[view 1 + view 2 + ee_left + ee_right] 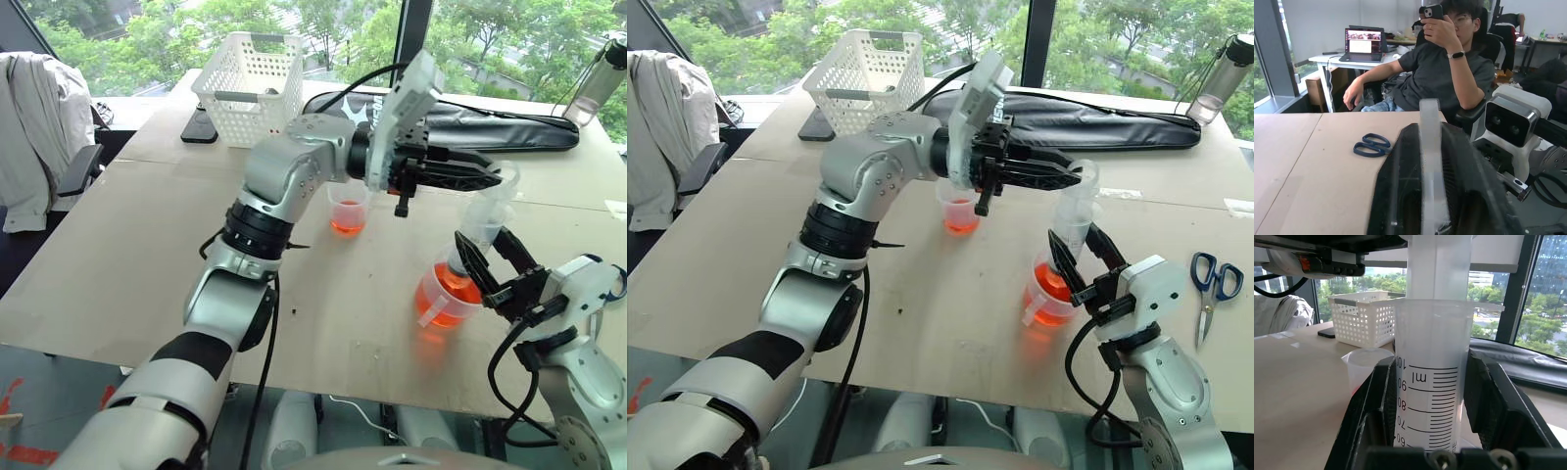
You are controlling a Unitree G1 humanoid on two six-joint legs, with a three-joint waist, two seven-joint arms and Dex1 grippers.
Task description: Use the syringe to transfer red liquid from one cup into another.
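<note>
Your right gripper (1073, 257) clenches the rigid, slick syringe (1070, 223) barrel; left gripper (1073, 176) grasps its plunger. Squeeze lightly.

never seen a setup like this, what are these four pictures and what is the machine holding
It is a two-armed robot at a table. The two wide pictures come from cameras in its head, looking down over its arms. The other two come from a camera on each wrist, looking along that gripper's fingers.

The right gripper is shut on a big clear syringe, standing upright with its nozzle in the larger handled cup of red liquid. The left gripper reaches across at the white plunger, which runs between its fingers in the left wrist picture; whether it grips is unclear.

Also on the table: a small cup holding some red liquid, a white basket, scissors, a long black bag and a bottle. A seated person with a phone shows behind.
</note>
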